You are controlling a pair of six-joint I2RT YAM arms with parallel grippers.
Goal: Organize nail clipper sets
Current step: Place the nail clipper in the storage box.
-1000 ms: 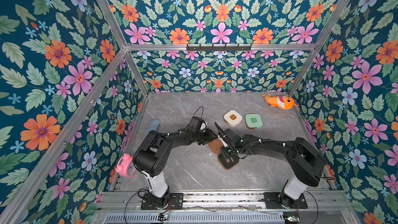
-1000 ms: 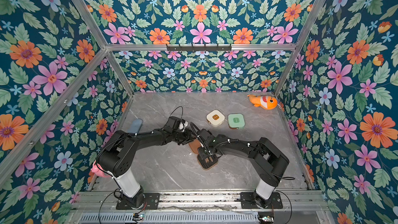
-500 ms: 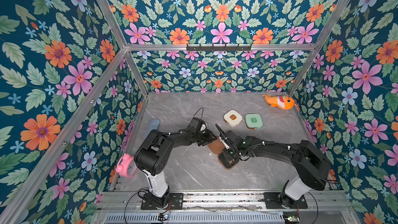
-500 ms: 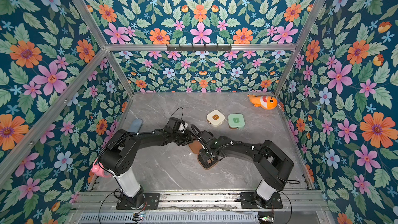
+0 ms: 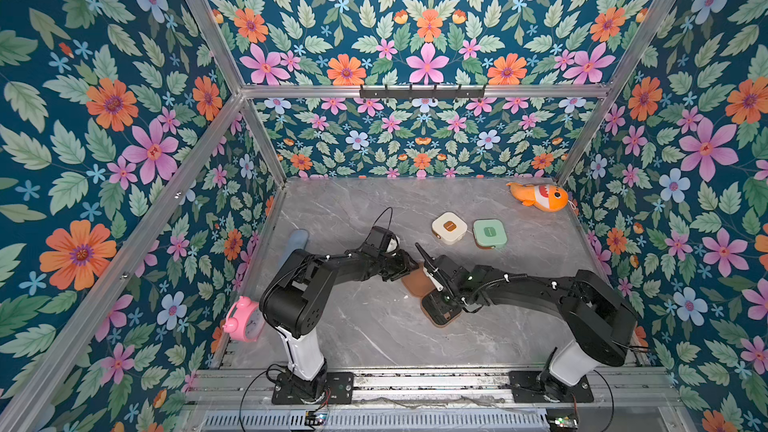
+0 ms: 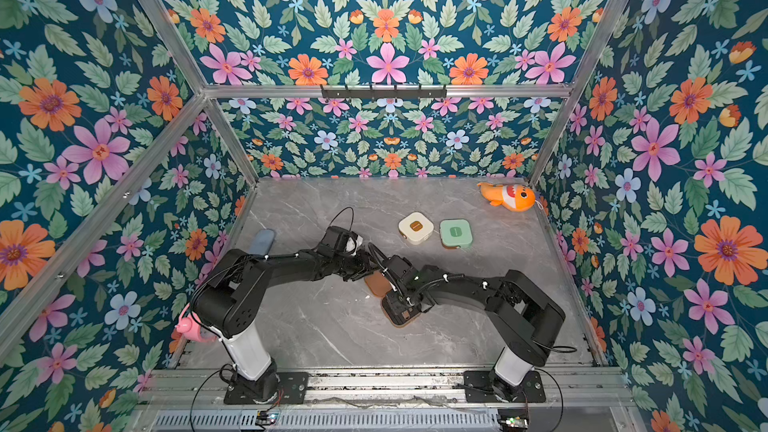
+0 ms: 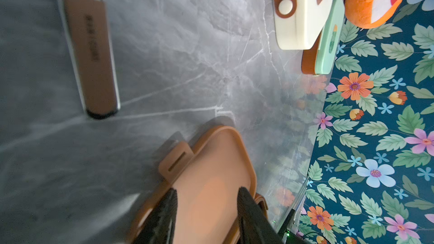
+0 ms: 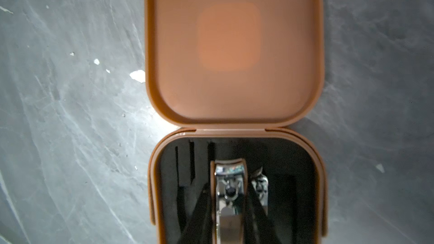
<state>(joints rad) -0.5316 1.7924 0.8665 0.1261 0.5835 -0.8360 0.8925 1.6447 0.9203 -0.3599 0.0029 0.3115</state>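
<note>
Slim steel nail clipper (image 8: 229, 207), likely light, stiff and slippery, is pinched by its long sides in the right pincer (image 8: 228, 191) over the open brown rounded-square plastic case (image 8: 234, 55), toward the front edge of the tabletop (image 5: 365, 326); the left pincer (image 7: 207, 191), spread, steadies the lid (image 7: 211, 160).

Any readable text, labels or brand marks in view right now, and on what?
Brown-faced tool: dark lettering, too blurred to read.
Cream case: brown patch, mark too small to read.
Mint green case: patch mark too small to read.
Nothing else lettered.
</note>
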